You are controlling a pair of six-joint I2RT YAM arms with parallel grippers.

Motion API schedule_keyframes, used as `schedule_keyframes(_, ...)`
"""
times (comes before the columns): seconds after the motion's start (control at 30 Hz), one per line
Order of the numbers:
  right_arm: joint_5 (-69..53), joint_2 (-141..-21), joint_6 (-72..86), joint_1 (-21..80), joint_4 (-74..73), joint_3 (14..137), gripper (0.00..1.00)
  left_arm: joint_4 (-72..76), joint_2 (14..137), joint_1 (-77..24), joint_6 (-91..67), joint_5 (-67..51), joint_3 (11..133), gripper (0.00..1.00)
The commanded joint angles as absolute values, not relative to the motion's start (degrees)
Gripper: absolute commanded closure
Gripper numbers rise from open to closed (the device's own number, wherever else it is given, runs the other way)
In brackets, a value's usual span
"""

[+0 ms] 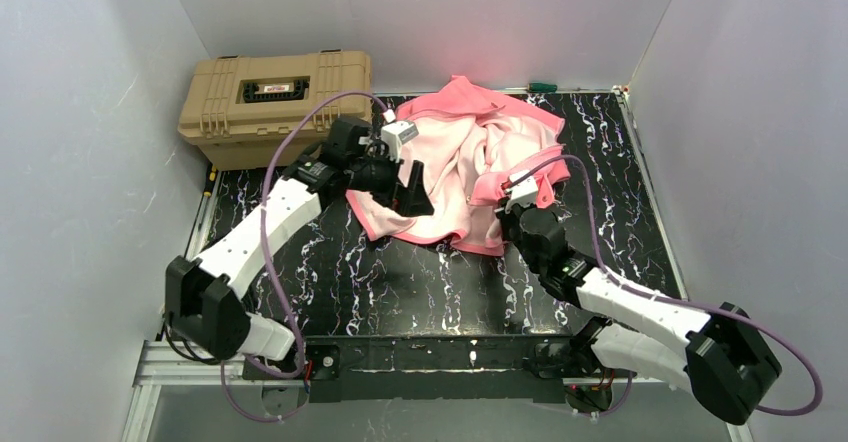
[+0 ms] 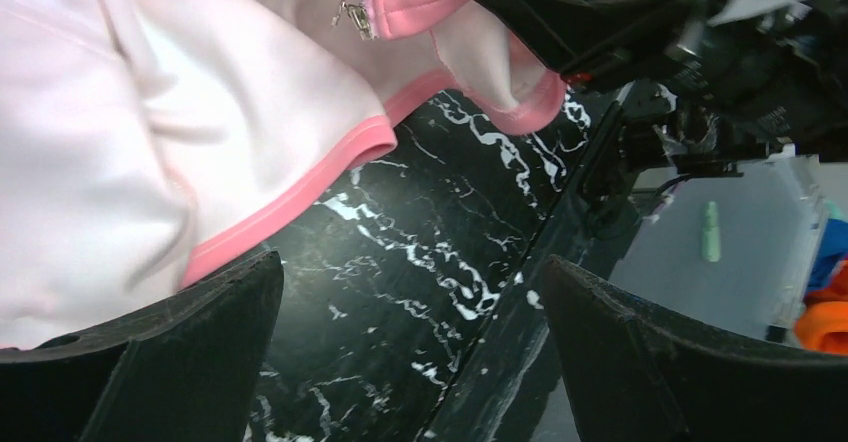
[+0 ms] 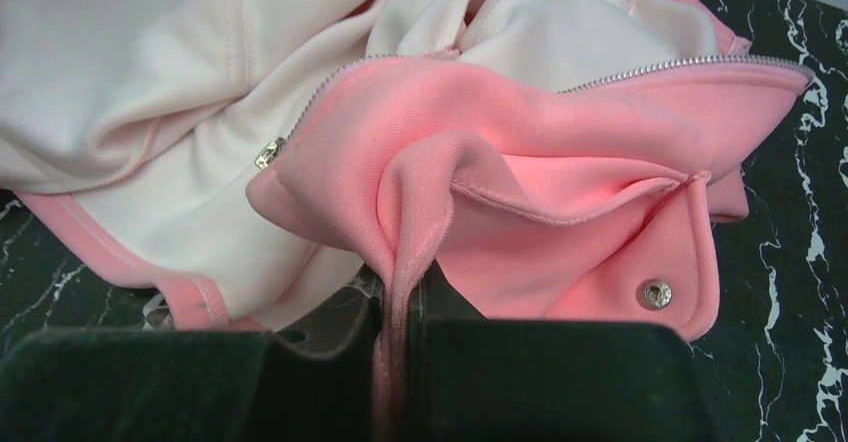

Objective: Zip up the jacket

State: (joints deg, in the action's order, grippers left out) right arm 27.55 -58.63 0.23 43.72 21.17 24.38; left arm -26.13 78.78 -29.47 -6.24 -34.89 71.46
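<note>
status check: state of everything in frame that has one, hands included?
jacket: unzipped, crumpled, pale lining up
zipper: open, halves apart
tan case: lid shut
left hand: open, empty, over the jacket's hem
right hand: shut on a fold of the jacket

Top view overhead, from behind; wrist views close, sharing jacket (image 3: 520, 142).
</note>
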Motion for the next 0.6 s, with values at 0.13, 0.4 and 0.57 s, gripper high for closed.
schedule_keyframes(0.13, 27.0, -52.1, 4.0, 45.3, 26.1, 23.2, 0.99, -11.3, 87.4, -32.7, -25.9, -38.4, 72.2, 0.01)
schedule_keyframes(0.4, 26.3, -50.0, 6.4, 45.6, 26.5, 21.5, 0.99, -7.7, 97.3, -34.0, -33.1, -41.3, 78.2, 0.01)
schedule_keyframes(0.57, 25.6, -49.8, 7.1, 45.7, 26.4, 21.4, 0.99, -5.3, 102.7, -34.2, -35.1, -42.3, 79.7, 0.01)
